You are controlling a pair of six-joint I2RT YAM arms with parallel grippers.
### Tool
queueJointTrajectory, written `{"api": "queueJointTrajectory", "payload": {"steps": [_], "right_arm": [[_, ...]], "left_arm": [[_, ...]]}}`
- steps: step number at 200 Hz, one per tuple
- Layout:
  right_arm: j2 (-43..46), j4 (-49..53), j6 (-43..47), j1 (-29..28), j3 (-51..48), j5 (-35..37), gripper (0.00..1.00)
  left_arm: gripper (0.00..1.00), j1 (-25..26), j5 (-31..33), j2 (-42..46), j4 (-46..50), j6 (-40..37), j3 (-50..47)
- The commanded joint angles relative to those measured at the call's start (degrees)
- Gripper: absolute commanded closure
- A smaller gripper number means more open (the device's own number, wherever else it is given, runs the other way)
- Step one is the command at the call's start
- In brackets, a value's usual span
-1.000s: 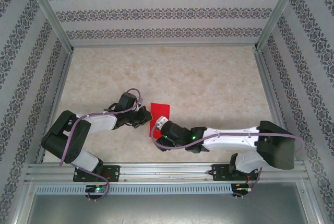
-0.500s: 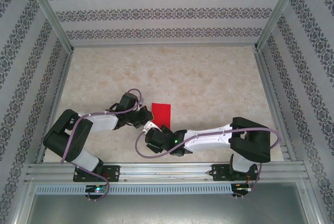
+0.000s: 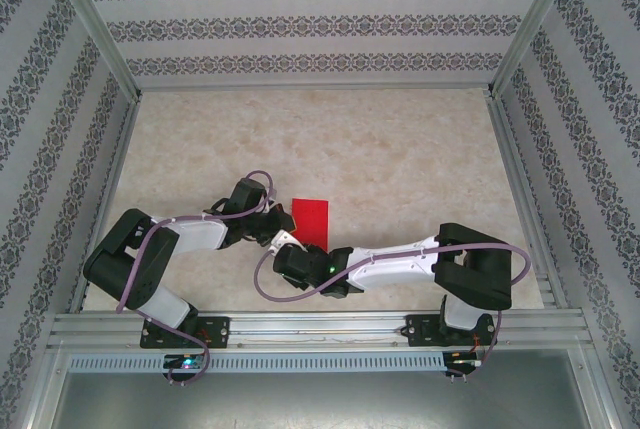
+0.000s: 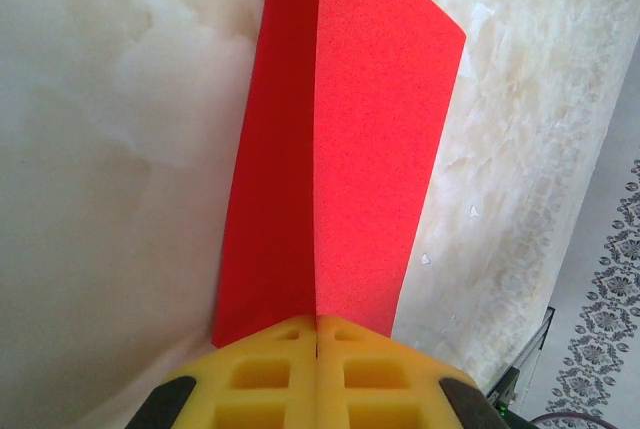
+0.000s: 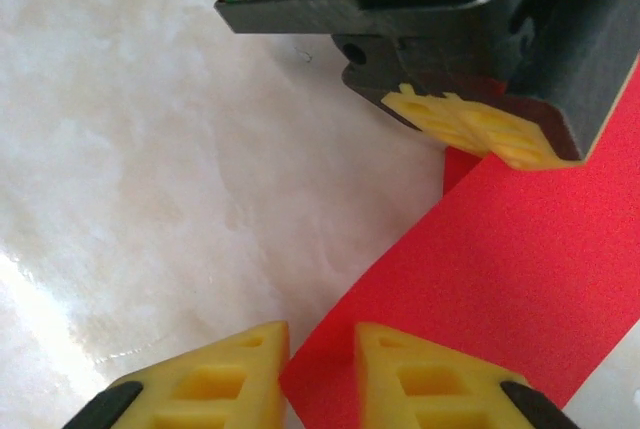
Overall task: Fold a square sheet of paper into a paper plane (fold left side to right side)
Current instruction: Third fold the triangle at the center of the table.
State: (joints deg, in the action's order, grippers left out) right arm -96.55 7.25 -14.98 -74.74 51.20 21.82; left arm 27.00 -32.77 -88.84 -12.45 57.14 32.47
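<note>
Near the table (image 4: 120, 149)'s middle, left fingers (image 4: 270, 374) clamp the red sheet (image 4: 360, 149); right fingers (image 5: 420, 384) stand slightly apart at its corner.

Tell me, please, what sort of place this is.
Probably a robot test enclosure: a marble-look table boxed in by aluminium rails and wallpapered panels, with left arm and right arm bolted at its near edge.

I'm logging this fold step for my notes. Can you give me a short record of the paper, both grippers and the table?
paper: red, rectangular, with a lengthwise crease, lying on the table
left gripper: shut on the paper's edge, at the crease
right gripper: jaws a narrow gap apart, with the paper's corner between them
table: pale marbled surface
</note>
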Motion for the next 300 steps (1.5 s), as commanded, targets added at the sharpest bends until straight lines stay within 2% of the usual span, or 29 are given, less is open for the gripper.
{"api": "queueJointTrajectory", "payload": {"steps": [1, 22, 48, 75, 105, 138, 173, 218, 300], "right_arm": [[0.3, 0.8, -0.7, 0.6, -0.3, -0.7, 0.87], [0.6, 1.0, -1.4, 0.7, -0.3, -1.9, 1.0], [1.0, 1.0, -2.8, 1.4, -0.7, -4.1, 1.0], [2.6, -1.4, -5.3, 3.5, -2.6, -9.6, 1.0], [5.0, -6.9, -7.8, 5.8, -5.8, -16.5, 1.0], [6.4, -12.5, -10.6, 8.9, -9.0, -25.9, 1.0], [6.6, -17.9, -13.3, 11.6, -12.0, -33.7, 1.0], [7.1, -21.7, -15.4, 12.8, -14.3, -36.0, 1.0], [7.8, -23.9, -17.2, 14.2, -16.3, -37.4, 1.0]], "left_arm": [[1.0, 0.6, 0.7, -0.8, -0.9, -0.2, 0.5], [1.0, 0.7, 1.0, -0.5, 0.5, -1.4, 1.1], [0.88, 0.3, 2.0, 1.1, 4.3, -4.0, 2.5], [0.7, -1.4, 2.9, 4.3, 9.6, -7.6, 3.8], [0.62, -4.6, 2.7, 7.9, 14.6, -11.9, 4.8], [0.62, -6.9, -2.6, 8.0, 16.1, -17.3, 6.9], [0.7, -6.8, -7.1, 3.3, 16.9, -21.1, 10.6], [0.81, -5.7, -9.2, -4.0, 17.3, -23.9, 15.0], [0.87, -2.2, -7.5, -14.4, 20.4, -27.9, 21.5]]}}
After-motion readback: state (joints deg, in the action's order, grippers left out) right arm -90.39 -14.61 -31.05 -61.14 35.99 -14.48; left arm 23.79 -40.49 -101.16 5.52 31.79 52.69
